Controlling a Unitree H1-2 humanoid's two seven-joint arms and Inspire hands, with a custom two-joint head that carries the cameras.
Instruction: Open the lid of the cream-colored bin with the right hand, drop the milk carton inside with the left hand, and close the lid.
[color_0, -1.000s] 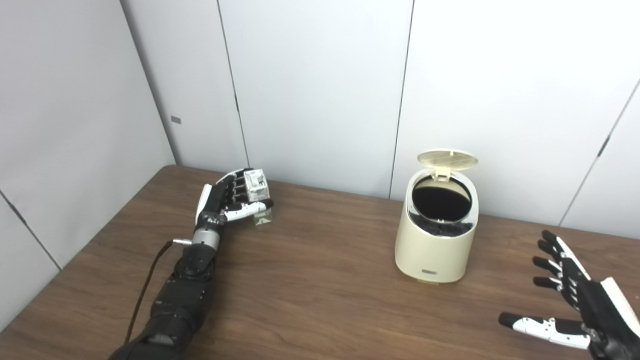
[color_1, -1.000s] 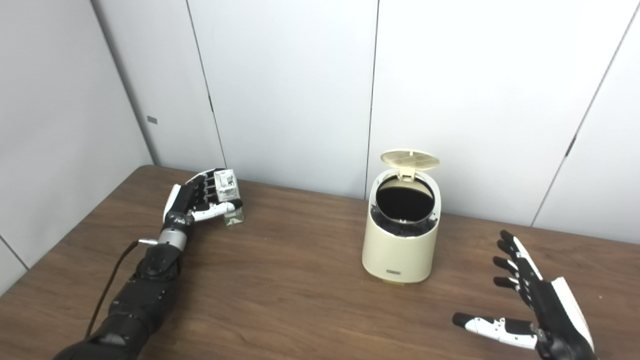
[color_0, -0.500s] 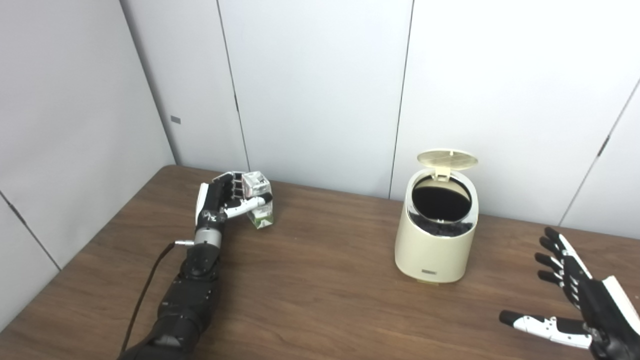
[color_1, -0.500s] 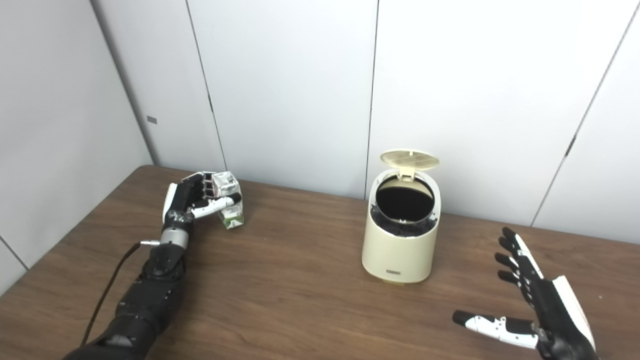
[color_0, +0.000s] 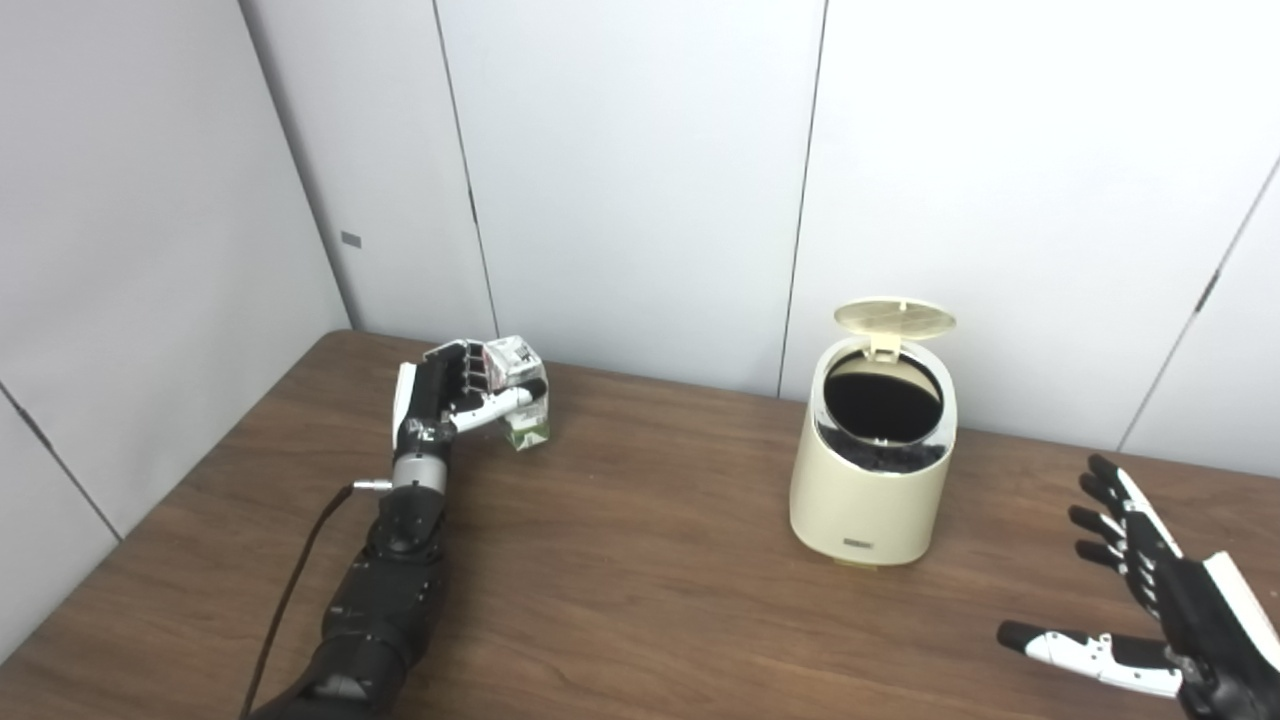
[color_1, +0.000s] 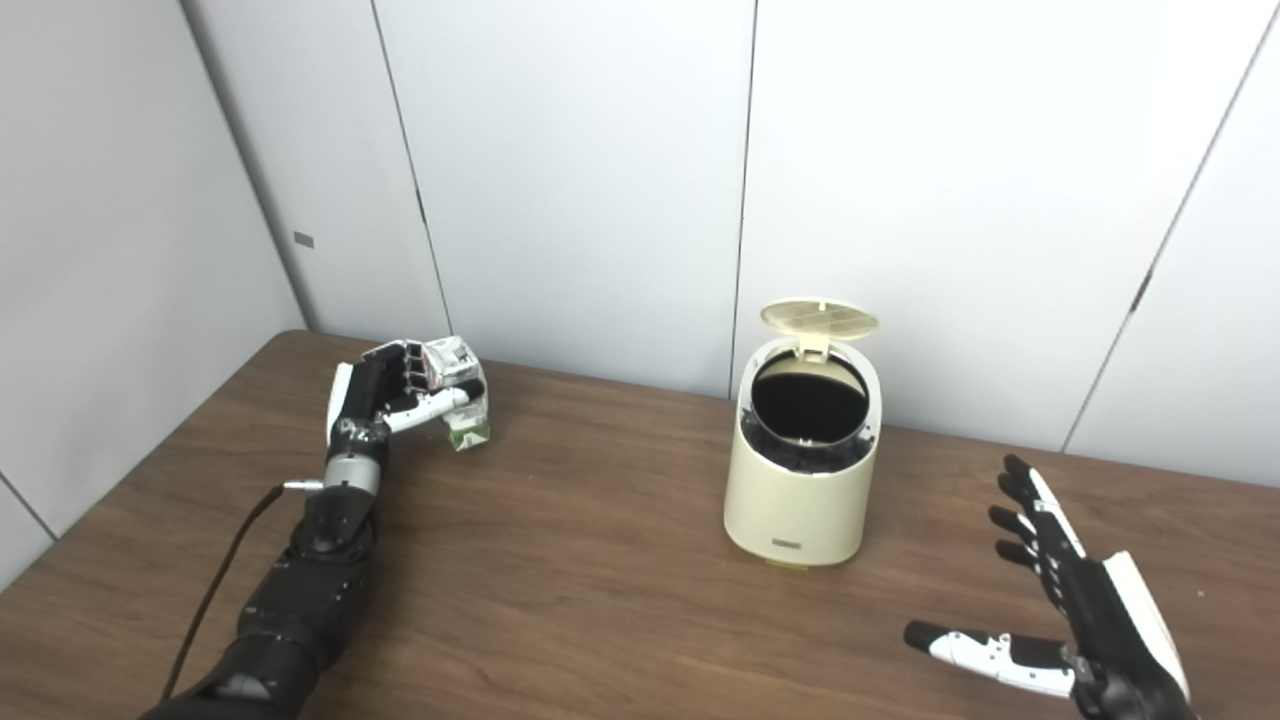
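The cream-colored bin (color_0: 872, 480) stands on the brown table right of centre, its round lid (color_0: 894, 318) flipped up at the back and the dark inside showing. Far to its left, near the wall, my left hand (color_0: 455, 395) is shut on the small white and green milk carton (color_0: 522, 390), which sits tilted in the fingers with its green base just above the tabletop. My right hand (color_0: 1150, 610) hovers open with fingers spread at the lower right, well apart from the bin.
Grey wall panels close off the back and left of the wooden table (color_0: 640, 560). A black cable (color_0: 290, 590) trails along my left forearm. Bare tabletop lies between the carton and the bin.
My left hand has closed around the carton and tipped and lifted it slightly off the table. The right hand and the bin have barely moved.
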